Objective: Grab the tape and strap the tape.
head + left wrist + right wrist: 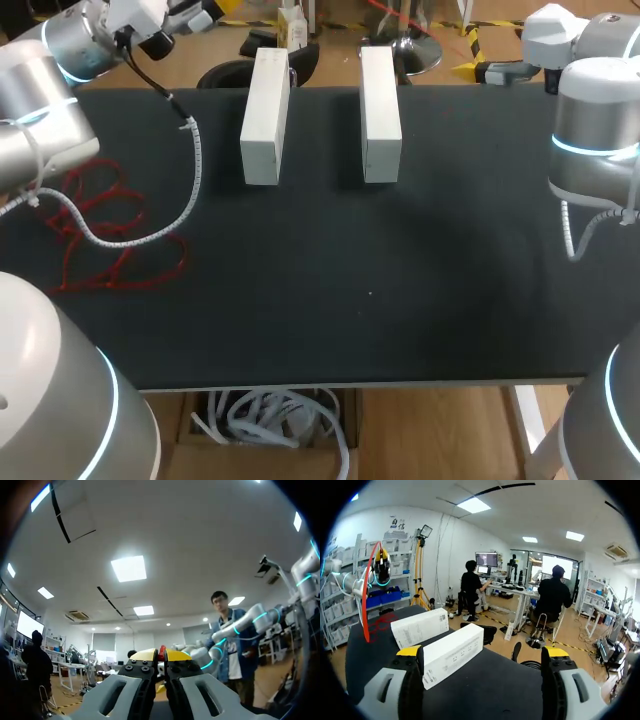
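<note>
black worktop (400,280): matte surface that carries the two white boxes and most of the red tape.

left arm (40,95): comes in over the far left corner of the worktop and is raised above it.

left gripper (161,656): yellow-tipped fingers are pressed together, with a thin red strip pinched between the tips. in the right wrist view this claw hangs high over the left side of the worktop, clamped on the same strip.

red tape (100,235): a thin red strap. most of it lies in loose, tangled loops near the left edge of the worktop. in the right wrist view one strand drops in a curve from the left gripper towards the loops.

white coiled cable (195,165): runs from the left arm, hangs in the air above the worktop and the red loops.

left white box (263,115): long carton standing on a narrow side near the far edge, left of the middle, with its length running from the far edge towards the near edge.

right white box (380,115): matching carton, parallel to the first, with bare worktop between them.

right arm (595,130): sits at the right edge of the worktop.

right gripper (482,652): fingers (410,652) are spread wide and grip nothing. it points across the worktop, with the nearer carton lying just ahead of the fingers and the second carton beyond it. the red tape is well apart from this claw.
</note>
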Controlling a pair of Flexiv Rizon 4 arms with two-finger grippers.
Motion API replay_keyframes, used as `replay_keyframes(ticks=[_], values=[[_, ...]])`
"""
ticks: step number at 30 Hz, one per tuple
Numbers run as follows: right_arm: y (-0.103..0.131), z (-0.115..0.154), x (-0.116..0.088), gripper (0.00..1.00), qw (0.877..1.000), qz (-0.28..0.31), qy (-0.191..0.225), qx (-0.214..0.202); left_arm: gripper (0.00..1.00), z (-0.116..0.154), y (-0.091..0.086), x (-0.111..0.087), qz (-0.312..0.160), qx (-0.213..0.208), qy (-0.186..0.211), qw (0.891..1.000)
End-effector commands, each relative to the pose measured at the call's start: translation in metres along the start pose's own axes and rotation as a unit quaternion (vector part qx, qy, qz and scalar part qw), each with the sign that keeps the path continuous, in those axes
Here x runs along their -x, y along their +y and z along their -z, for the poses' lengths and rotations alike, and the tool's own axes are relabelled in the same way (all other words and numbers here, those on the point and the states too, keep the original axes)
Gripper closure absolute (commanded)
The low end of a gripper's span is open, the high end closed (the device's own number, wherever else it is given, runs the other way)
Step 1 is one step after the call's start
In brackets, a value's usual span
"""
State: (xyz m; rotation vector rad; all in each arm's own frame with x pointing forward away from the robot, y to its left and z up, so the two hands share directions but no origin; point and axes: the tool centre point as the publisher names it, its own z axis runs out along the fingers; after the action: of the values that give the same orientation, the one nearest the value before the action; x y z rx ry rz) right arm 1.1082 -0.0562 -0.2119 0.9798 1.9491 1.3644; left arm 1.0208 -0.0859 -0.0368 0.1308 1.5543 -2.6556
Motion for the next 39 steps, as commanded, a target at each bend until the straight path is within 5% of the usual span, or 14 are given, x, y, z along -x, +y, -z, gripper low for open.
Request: replay_keyframes(ticks=[1,16,23,30,39], values=[[-0.007,0.035,-0.014,0.00,0.993,-0.097,-0.048,0.049,1.00,0.000,0.001,0.001,-0.001,-0.001,0.001,1.000],[0.004,0.091,-0.073,0.00,0.984,-0.159,-0.083,0.014,1.00,0.000,0.001,0.001,-0.001,-0.001,0.001,1.000],[-0.003,0.104,-0.110,0.00,0.981,-0.133,-0.131,0.058,1.00,0.000,0.001,0.001,-0.001,-0.001,0.001,1.000],[-0.017,0.108,-0.144,0.00,0.959,-0.189,-0.178,0.114,1.00,0.000,0.001,0.001,-0.001,-0.001,0.001,1.000],[-0.023,0.110,-0.151,0.00,0.944,-0.152,-0.243,0.163,1.00,0.000,0.001,0.001,-0.001,-0.001,0.001,1.000]])
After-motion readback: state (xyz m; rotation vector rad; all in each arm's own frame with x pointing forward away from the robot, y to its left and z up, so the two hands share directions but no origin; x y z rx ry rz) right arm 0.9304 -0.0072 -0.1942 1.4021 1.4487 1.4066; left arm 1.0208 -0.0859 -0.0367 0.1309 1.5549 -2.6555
